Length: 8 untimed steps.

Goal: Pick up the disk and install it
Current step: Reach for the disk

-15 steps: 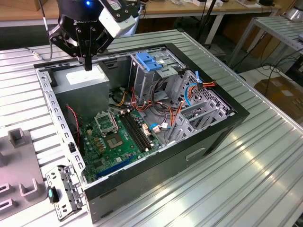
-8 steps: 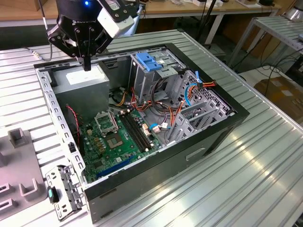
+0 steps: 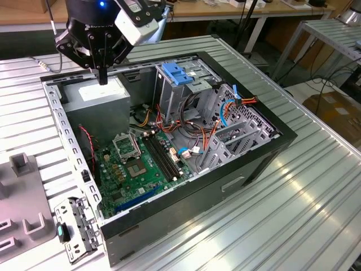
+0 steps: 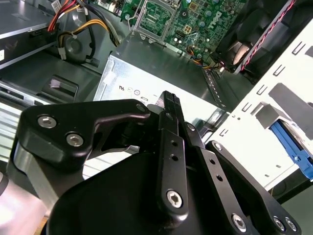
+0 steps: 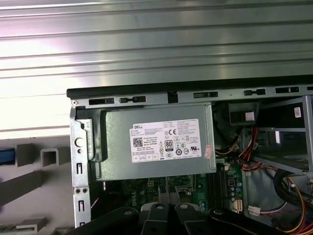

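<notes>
Gripper (image 3: pixel 102 76) closed, empty, over power supply (image 3: pixel 101 96) | disk (image 4: pixel 292 147) apart, outside case (image 3: pixel 237 169) | I judge pick-up needs jaws spread, squared on its frame.

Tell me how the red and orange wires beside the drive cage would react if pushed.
Probably floppy: the wires lie in slack curves. Likely light, being thin. They would probably stay about where pushed, since they are slack with loose plug ends.
</notes>
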Each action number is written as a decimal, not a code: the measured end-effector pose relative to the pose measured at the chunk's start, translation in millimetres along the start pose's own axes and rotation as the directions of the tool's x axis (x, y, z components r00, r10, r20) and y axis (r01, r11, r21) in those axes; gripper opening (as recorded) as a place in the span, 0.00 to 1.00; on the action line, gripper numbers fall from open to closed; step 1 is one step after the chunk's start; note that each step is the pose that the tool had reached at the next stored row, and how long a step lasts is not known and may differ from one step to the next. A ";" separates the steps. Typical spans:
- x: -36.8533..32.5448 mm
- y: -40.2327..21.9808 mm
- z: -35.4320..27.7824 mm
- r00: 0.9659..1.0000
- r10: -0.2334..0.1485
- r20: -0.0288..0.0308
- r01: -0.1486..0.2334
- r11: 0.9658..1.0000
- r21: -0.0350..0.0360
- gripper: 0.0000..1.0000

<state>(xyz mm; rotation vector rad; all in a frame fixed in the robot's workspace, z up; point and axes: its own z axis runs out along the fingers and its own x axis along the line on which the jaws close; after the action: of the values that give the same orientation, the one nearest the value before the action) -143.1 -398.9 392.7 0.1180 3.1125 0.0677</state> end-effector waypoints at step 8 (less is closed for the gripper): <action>1.9 -0.2 0.0 1.000 0.000 0.000 0.000 1.000 0.000 0.11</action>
<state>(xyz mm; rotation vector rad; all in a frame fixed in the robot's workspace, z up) -145.0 -398.9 392.6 0.1180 3.1125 0.0677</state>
